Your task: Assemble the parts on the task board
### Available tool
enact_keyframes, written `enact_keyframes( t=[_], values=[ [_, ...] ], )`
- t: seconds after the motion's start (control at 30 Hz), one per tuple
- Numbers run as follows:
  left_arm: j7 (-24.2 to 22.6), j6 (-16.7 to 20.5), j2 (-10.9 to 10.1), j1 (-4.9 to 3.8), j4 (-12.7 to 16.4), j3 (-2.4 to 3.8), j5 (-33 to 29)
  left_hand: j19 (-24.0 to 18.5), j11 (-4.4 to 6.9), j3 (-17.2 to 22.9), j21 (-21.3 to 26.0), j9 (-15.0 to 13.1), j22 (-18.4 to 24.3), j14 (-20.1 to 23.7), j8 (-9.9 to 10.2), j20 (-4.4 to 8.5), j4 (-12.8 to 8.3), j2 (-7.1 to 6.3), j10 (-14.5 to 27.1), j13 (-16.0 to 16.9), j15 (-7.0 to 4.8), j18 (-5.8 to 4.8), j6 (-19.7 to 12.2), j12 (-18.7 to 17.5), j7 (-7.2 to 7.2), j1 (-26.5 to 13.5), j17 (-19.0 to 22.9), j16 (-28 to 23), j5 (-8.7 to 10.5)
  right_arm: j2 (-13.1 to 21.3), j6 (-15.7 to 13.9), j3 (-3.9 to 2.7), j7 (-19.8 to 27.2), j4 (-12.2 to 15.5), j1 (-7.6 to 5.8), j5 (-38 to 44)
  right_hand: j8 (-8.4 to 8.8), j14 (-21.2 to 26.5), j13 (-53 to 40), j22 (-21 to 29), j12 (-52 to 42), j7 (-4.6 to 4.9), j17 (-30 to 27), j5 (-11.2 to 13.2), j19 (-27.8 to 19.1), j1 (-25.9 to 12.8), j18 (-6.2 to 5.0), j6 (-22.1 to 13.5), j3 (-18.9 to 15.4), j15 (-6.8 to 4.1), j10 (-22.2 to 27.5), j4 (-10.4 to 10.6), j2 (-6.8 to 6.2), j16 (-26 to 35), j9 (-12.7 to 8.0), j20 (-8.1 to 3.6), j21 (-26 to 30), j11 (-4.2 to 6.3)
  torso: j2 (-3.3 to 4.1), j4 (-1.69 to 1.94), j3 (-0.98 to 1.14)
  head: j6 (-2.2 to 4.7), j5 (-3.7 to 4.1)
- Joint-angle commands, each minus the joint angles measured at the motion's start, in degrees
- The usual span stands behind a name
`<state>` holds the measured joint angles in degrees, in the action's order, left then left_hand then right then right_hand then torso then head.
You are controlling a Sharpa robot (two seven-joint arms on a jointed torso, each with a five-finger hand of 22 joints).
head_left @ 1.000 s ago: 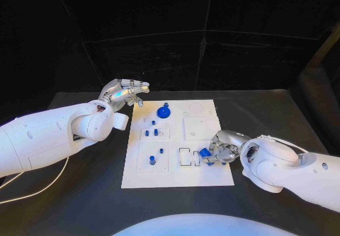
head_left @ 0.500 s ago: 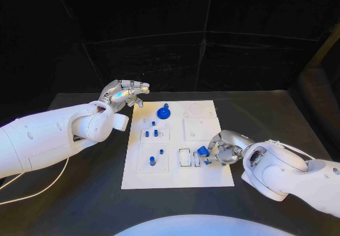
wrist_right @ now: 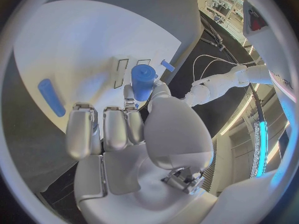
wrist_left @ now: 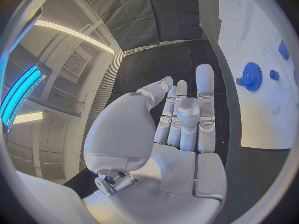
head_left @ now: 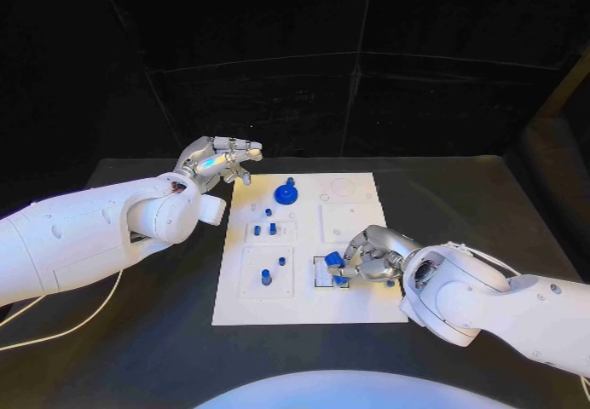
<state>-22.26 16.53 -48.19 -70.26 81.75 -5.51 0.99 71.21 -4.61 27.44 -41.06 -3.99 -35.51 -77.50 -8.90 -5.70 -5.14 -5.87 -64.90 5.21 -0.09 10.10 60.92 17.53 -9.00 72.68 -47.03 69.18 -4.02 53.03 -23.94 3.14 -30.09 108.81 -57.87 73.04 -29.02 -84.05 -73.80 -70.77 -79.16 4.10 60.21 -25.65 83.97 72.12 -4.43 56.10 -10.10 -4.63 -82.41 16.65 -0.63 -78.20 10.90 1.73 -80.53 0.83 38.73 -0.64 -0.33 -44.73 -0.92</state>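
Locate the task board (head_left: 308,298) at the center of the head view; your right hand (head_left: 367,256) sits over its lower right area, pinching a blue part (head_left: 333,258) above the rectangular slots (head_left: 330,273). Your left hand (head_left: 217,159) hangs released, fingers extended together, holding nothing, just off the board's upper left corner. A blue gear (head_left: 286,194) stands near the board's top edge, and small blue pegs (head_left: 263,229) stand in the left-hand recesses.

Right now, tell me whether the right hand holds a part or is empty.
Holding one. The right hand pinches a blue part between thumb and finger, above the task board.
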Motion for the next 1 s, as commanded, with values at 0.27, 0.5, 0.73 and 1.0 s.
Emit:
enact_keyframes(
  t=[0.27, 0.5, 0.73, 1.0],
  values=[
    [-0.30, -0.80, 0.02, -0.06, 0.23, 0.02, -0.12, -0.25, 0.03, -0.39, 0.27, 0.03, 0.07, 0.25, -0.20, 0.11, -0.04, 0.51, 0.17, 0.06, -0.09, 0.41, -0.14, 0.20, 0.08, 0.07, 0.03, -0.11, 0.20, -3.09, 2.43, -0.03, -2.24, -2.42, -0.10, -1.87, -1.11, -1.55, -0.01, -0.07, 0.52, -1.39, -0.25, 0.69, 0.44, -2.35, 0.79, 2.19, -1.33, -0.73, -0.03, -0.04, 0.67, -0.02, 0.88, -0.77, -0.38, 0.75, 0.01, 0.00, 0.04, -0.27, -0.35],
    [-0.29, -0.83, 0.01, -0.06, 0.24, 0.02, -0.12, -0.25, 0.03, -0.39, 0.27, 0.03, 0.07, 0.25, -0.20, 0.11, -0.04, 0.51, 0.17, 0.06, -0.09, 0.41, -0.14, 0.20, 0.08, 0.07, 0.03, -0.11, 0.20, -4.21, 2.07, -0.04, -2.86, -3.31, -0.10, -1.02, -1.83, -1.53, 0.02, -0.05, 0.75, -1.74, -0.42, 1.86, 0.42, -2.96, 0.78, 2.63, -1.99, -0.99, -0.05, -0.09, 1.00, 0.07, 1.43, -1.00, -0.36, 1.05, -0.04, -0.07, 0.05, -0.41, -0.44],
    [-0.25, -0.90, 0.02, -0.06, 0.28, 0.02, -0.12, -0.25, 0.03, -0.39, 0.27, 0.03, 0.07, 0.25, -0.20, 0.11, -0.04, 0.51, 0.17, 0.06, -0.09, 0.41, -0.14, 0.20, 0.08, 0.07, 0.03, -0.11, 0.20, -4.83, 1.71, -0.04, -3.17, -3.64, -0.10, 0.15, -2.91, -1.47, -0.04, 0.07, 1.22, -1.98, -0.85, 10.72, 0.33, -5.28, 0.76, 2.42, -4.17, -1.21, -0.09, -0.05, 0.92, 0.33, 2.46, -1.26, -0.22, 1.28, -0.03, -0.06, 0.07, -0.45, -0.47],
    [-0.22, -0.91, -0.04, -0.06, 0.29, 0.02, -0.12, -0.21, -0.02, -0.54, 0.37, 0.05, 0.14, 0.29, -0.21, 0.09, 0.03, 0.59, 0.34, 0.05, -0.05, 0.39, -0.26, 0.27, 0.03, 0.01, 0.11, -0.10, 0.19, -4.93, 0.68, -0.04, -3.60, -3.70, -0.10, 1.74, -4.10, -1.33, 0.12, 0.51, 2.01, -1.93, -1.85, 19.94, 0.13, -11.09, 0.66, 1.34, -1.91, -1.15, 0.16, 0.28, -4.14, 0.91, 3.57, -1.32, 0.14, 1.31, -0.07, -0.08, 0.08, -0.51, -0.48]
  ],
)
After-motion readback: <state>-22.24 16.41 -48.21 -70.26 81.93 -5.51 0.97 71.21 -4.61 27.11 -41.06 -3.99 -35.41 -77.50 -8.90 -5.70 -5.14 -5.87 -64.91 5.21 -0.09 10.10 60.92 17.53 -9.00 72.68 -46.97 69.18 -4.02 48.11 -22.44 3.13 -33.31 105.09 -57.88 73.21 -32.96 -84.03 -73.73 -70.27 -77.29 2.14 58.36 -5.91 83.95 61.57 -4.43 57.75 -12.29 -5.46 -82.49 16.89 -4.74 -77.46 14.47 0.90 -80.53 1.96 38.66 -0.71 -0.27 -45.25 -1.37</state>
